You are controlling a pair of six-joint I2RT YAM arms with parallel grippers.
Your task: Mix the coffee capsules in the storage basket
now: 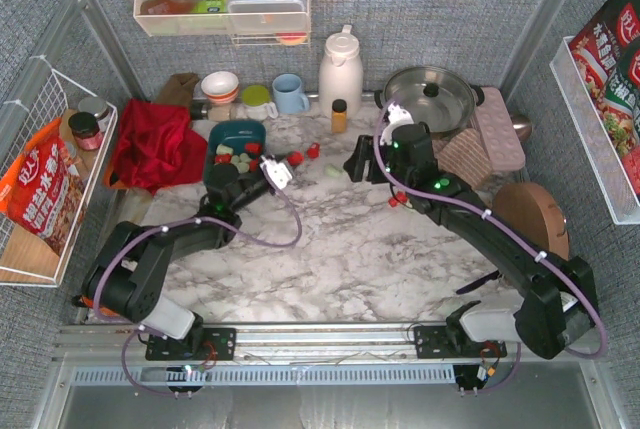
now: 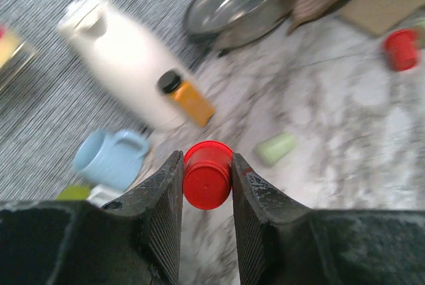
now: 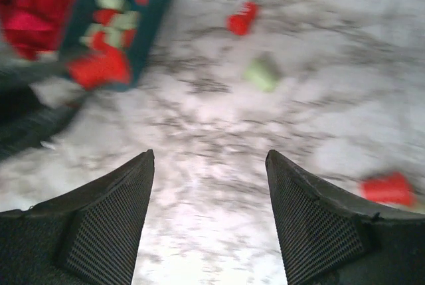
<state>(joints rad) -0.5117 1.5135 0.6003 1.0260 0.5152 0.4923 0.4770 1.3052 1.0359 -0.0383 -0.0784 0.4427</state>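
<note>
From above, the storage basket (image 1: 240, 130) lies just beside the left hand (image 1: 278, 171), and the right hand (image 1: 357, 165) is well apart from it.

Left wrist: the left hand pinches a red capsule (image 2: 207, 177) by its tapered sides, and a quick swing could squirt it out.

Right wrist: the right hand is spread and empty. If it drops here, its right finger could knock the stray red capsule (image 3: 388, 189) rolling.
</note>
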